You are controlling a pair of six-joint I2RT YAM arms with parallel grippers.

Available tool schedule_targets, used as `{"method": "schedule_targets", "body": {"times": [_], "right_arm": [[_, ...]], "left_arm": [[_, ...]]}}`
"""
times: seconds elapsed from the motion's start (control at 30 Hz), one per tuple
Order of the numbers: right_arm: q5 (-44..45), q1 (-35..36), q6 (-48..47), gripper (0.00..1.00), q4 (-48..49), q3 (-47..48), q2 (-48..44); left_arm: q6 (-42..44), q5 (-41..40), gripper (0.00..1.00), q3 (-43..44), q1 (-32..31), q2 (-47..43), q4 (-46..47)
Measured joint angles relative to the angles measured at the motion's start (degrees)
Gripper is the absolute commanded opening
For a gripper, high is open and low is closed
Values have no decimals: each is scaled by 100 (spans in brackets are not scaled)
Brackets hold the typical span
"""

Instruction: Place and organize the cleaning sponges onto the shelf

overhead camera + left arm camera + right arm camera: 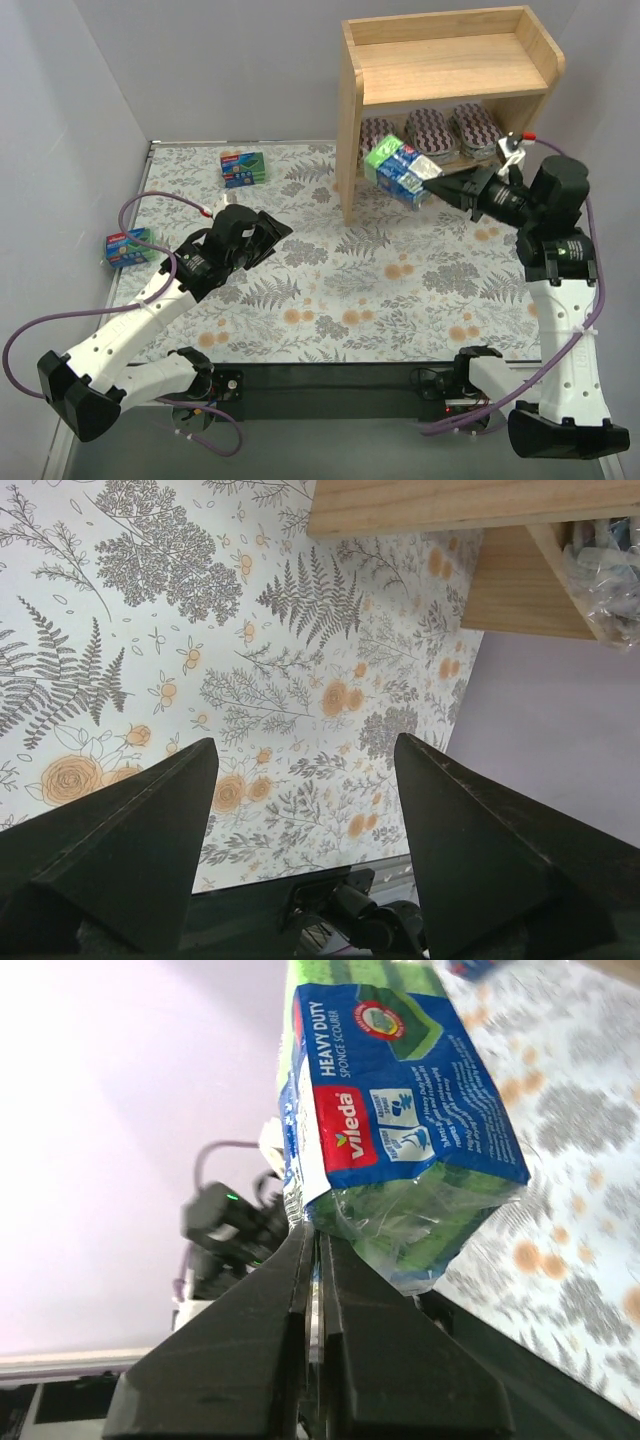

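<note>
The left gripper (305, 780) hovers over the floral cloth (330, 290), its jaws wide apart and holding nothing. To its left, the near pack (127, 247) lies at the cloth's left edge. On the right, the right gripper (432, 182) is pinched tight on the wrapper edge of the held pack (398, 170). That pack is lifted off the cloth just in front of the shelf's (450, 65) lower tier, near the left side panel. The far pack (243, 167) lies on the cloth toward the back wall, well left of the shelf. Three pads (430, 130) sit side by side in the lower tier.
</note>
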Motion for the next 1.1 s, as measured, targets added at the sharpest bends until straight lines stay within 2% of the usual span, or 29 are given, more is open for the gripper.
{"method": "schedule_targets", "body": {"times": [0.2,0.43,0.73,1.1], "right_arm": [[-505,-557,1211,1,1556,756,719],[-66,-719,2004,1,2437,1856,1709],[1246,-1027,2124,1,2496,2839,2594],[2273,-1298,1530,1,2116,3392,3560]], "left_arm": [[52,0,65,0,0,-59,-101],[87,-2,65,46,2,-195,-142],[83,-2,65,52,2,-302,-166],[35,-42,65,39,2,-654,-225]]}}
